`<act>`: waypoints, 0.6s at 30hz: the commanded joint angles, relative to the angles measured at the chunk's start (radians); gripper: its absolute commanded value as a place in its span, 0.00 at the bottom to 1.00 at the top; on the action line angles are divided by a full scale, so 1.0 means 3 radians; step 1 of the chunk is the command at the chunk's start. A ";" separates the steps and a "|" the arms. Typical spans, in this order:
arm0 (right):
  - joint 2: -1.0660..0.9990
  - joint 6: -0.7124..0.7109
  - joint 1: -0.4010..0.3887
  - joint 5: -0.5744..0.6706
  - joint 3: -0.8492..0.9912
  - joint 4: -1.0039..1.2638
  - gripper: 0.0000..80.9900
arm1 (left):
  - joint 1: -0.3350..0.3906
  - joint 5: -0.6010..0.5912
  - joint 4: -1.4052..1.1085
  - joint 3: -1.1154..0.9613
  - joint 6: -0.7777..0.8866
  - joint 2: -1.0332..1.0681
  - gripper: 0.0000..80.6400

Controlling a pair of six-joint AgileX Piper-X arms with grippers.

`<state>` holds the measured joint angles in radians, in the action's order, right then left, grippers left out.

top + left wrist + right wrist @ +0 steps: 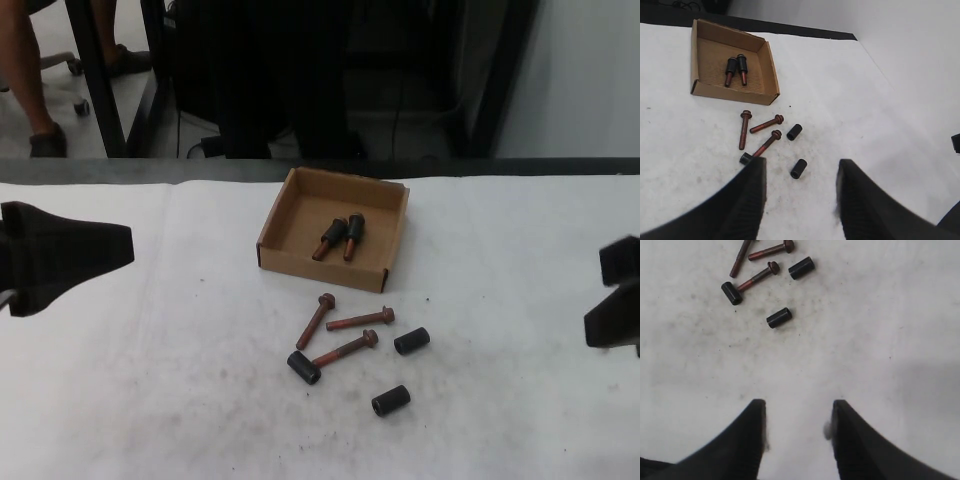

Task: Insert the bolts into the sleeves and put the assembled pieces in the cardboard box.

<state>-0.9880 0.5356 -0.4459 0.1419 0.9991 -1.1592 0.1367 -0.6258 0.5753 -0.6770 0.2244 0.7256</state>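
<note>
cardboard box (322, 268) sits on the desk (140, 410) well out ahead of both sets of jaws, about midway between the two arms; two assembled pieces (340, 236) lie side by side on its floor, black sleeve ends toward the far wall; three loose bolts (359, 320) are scattered just this side of the box, so they lie between the jaws and the box; one bolt's tip touches a sleeve (304, 367), can't tell if it's actually started in; a second sleeve (411, 341) and a third sleeve (390, 400) lie apart from the bolts, more toward the right gripper's side, the third being the closest piece to the jaws; left gripper (801, 167) has its jaws spread wide with nothing in them; right gripper (797, 407) same deal, wide and empty; dark smudges (700, 355) speckle the white desk around the parts; a black frame (95, 80) stands past the desk's far edge
</note>
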 commanded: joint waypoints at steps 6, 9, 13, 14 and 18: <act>-0.0402 0.0848 -0.0015 0.0073 -0.0009 0.0323 0.50 | -0.0007 -0.0015 -0.0041 0.0003 -0.0012 -0.0029 0.53; -0.0592 0.1281 -0.0049 0.0083 -0.0009 0.0583 0.50 | -0.0007 -0.0015 -0.0041 0.0003 -0.0012 -0.0029 0.53; -0.0853 0.1938 -0.0217 0.0073 -0.0009 0.1031 0.50 | -0.0007 -0.0015 -0.0041 0.0003 -0.0012 -0.0029 0.53; -0.0929 0.2105 -0.0274 0.0036 -0.0009 0.1138 0.50 | -0.0007 -0.0015 -0.0041 0.0003 -0.0012 -0.0029 0.53; -0.1269 0.2714 -0.0500 -0.0085 -0.0009 0.1443 0.50 | -0.0007 -0.0015 -0.0041 0.0003 -0.0012 -0.0029 0.53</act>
<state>-1.3001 1.2098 -0.5507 0.1420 0.9945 -0.8016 0.1367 -0.6258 0.5753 -0.6770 0.2244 0.7256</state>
